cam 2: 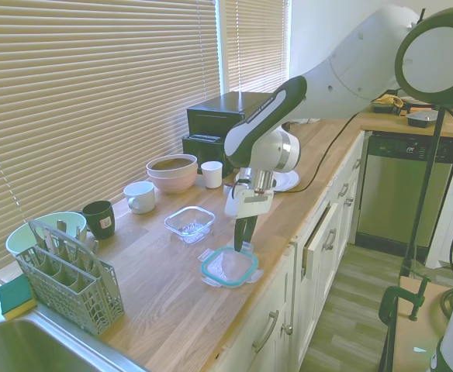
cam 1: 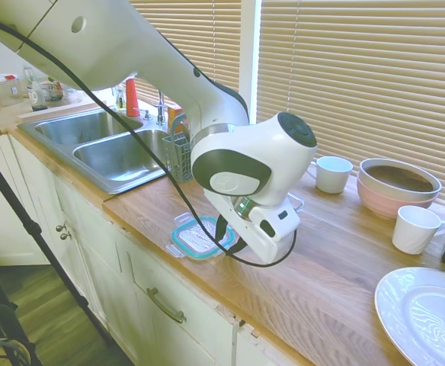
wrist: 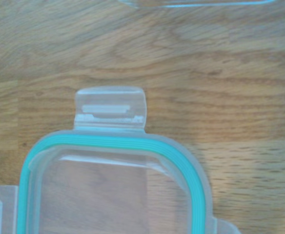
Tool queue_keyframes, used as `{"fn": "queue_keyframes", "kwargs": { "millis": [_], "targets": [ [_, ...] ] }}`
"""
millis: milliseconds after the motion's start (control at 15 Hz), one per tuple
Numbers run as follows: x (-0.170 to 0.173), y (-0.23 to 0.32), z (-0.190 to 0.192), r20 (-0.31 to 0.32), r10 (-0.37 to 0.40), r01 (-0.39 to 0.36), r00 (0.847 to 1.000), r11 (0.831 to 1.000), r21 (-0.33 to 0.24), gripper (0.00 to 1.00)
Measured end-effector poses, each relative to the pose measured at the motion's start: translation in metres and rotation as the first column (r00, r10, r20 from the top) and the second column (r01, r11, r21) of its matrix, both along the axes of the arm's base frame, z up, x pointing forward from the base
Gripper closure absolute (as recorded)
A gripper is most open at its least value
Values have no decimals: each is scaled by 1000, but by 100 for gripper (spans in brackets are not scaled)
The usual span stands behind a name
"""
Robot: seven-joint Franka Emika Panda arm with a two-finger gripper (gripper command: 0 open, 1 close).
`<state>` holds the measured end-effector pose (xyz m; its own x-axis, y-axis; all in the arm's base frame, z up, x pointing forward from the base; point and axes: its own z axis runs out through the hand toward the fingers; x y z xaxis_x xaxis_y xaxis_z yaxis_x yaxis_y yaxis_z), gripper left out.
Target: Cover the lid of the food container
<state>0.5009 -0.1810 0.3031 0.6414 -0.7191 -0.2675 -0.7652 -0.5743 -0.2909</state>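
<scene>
The white arm reaches down steeply, its claw (cam 2: 244,246) pointing downward at a tilt, fingers close together.

Bright daylight filters through the blinds (cam 1: 360,76), washing out both wide-angle exterior views, which bend at their edges; the wrist view is soft and slightly blurred.

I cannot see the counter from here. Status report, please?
Tool low over lid, fingers close together, grip unclear. Lid flat on counter, container apart and uncovered. Nothing between them.
</scene>
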Motion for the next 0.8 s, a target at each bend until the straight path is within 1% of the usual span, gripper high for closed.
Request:
{"fn": "queue_keyframes", "kwargs": {
  "millis": [467,667,800],
  "targets": [
    [-1,0,-2,-11,1,-1,1000,1000,1,100],
    [-2,-2,2,-15,6,-6,1000,1000,-14,100],
    [-4,-6,11,-9,4,-4,1000,999,-32,100]
  ]
}}
